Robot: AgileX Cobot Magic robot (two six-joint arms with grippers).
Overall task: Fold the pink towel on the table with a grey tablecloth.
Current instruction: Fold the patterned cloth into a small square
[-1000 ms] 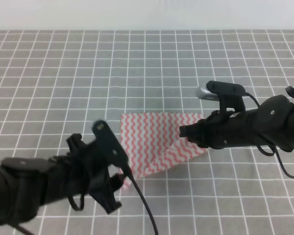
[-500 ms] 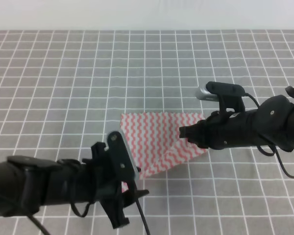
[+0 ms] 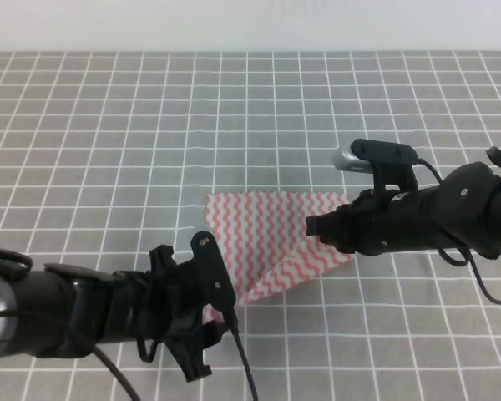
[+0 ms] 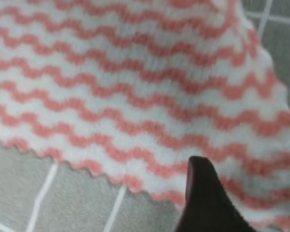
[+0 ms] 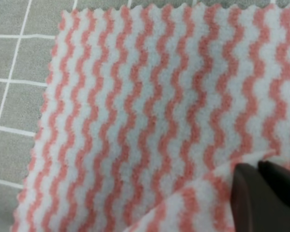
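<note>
Lying near the middle of the table (image 3: 108, 125) with its grey gridded tablecloth, the pink towel (image 3: 263, 234) has a straight far edge and a lower right part folded in on a slant. From the high view, bare grid spreads wide behind it and to both sides. The left gripper (image 3: 213, 313) sits at the towel's near left corner, the right gripper (image 3: 313, 225) at its right side; from here I cannot tell how either set of jaws stands.

The left wrist view shows the zigzag near edge running over grey cloth, with one dark fingertip (image 4: 203, 193) over the towel; its partner is out of frame.

The right wrist view shows the far and left edges lying flat, and two dark fingertips (image 5: 249, 193) pressed together on a lifted fold of towel.
</note>
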